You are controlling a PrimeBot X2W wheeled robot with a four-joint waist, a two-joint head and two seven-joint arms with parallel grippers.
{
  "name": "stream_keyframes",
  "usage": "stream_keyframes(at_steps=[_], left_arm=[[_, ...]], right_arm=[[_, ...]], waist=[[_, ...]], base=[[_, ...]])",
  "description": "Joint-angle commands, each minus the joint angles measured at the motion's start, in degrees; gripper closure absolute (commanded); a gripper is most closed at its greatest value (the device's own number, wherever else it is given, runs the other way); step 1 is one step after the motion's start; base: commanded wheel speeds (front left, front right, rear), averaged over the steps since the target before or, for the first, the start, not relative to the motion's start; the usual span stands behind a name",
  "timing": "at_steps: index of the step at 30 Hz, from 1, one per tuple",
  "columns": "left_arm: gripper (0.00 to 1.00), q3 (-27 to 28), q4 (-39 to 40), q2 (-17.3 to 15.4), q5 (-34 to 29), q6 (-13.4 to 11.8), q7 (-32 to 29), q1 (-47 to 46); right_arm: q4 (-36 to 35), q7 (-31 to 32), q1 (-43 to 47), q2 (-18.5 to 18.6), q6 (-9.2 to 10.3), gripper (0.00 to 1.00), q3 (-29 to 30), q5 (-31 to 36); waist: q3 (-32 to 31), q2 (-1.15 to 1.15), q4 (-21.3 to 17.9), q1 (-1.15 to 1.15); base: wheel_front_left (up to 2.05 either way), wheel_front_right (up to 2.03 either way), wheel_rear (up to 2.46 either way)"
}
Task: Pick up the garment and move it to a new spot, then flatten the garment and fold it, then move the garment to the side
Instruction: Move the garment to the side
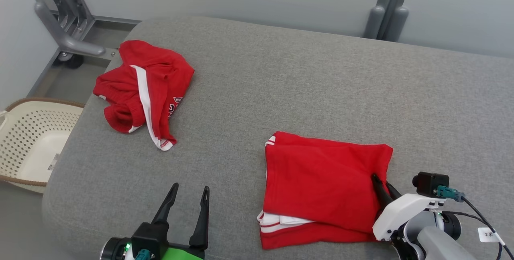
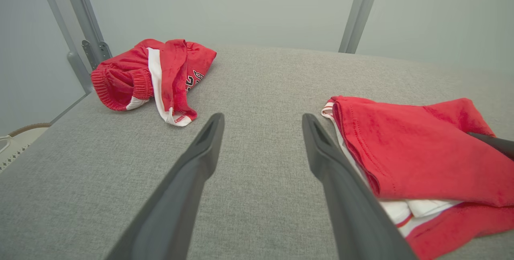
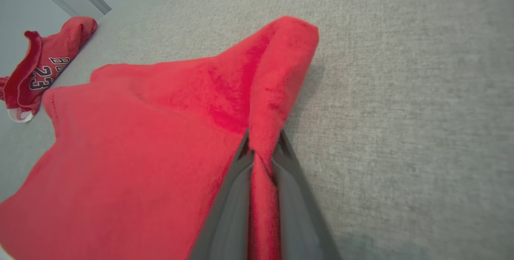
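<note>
On far-left shorts: "23"; right claw pinches garment.

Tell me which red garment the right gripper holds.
The folded garment nearest the robot, its edge pinched in the right gripper; the crumpled garment lies far left, untouched.

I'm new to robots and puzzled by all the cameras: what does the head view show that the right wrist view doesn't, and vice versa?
Head view adds: a cream basket beside the grey cushion and the left gripper, open. Right wrist view adds: a close look at the right gripper shut on a fold of the garment. Both: the folded garment, the crumpled red clothing farther off, the grey cushion.
</note>
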State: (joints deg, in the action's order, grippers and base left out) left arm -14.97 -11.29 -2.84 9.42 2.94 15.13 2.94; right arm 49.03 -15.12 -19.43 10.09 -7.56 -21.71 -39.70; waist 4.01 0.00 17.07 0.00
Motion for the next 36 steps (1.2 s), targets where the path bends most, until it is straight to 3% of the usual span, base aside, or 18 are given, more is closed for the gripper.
stream_keyframes(at_steps=[1, 12, 29, 32, 36], left_arm=[[0.0, 0.3, 0.0, -0.1, -0.6, -0.4, 0.0, -0.1], [0.0, 1.7, 0.2, -0.1, -0.9, 0.0, 0.0, 0.6], [0.0, 2.6, 2.0, -0.1, -1.8, -0.1, 0.0, -3.1], [0.0, 2.9, 2.6, -0.1, -2.8, 0.2, 0.0, -4.4], [0.0, 2.8, 3.0, -0.1, -3.3, 0.5, 0.0, -5.5]], right_arm=[[0.1, 0.1, -0.2, 0.6, 0.14, 1.0, 0.3, 0.2], [-1.8, -0.1, 0.4, -1.0, 0.13, 1.0, 2.5, 3.4], [-3.4, -0.1, -2.7, -3.0, 0.12, 1.0, 1.3, 4.1], [-3.8, -0.1, -3.1, -3.3, 0.12, 1.0, 1.1, 3.8], [-4.3, -0.1, -3.3, -3.4, 0.12, 1.0, 1.3, 3.6]], waist=[[-0.8, 0.0, -1.2, 0.0], [-3.4, 0.0, -13.1, 0.0], [0.0, 0.0, -34.2, 0.0], [1.4, 0.0, -37.2, 0.0], [2.8, 0.0, -38.3, 0.0]], base=[[0.0, 0.0, 0.0], [0.0, 0.0, 0.0], [0.0, 0.0, 0.0], [0.0, 0.0, 0.0], [0.0, 0.0, 0.0]])
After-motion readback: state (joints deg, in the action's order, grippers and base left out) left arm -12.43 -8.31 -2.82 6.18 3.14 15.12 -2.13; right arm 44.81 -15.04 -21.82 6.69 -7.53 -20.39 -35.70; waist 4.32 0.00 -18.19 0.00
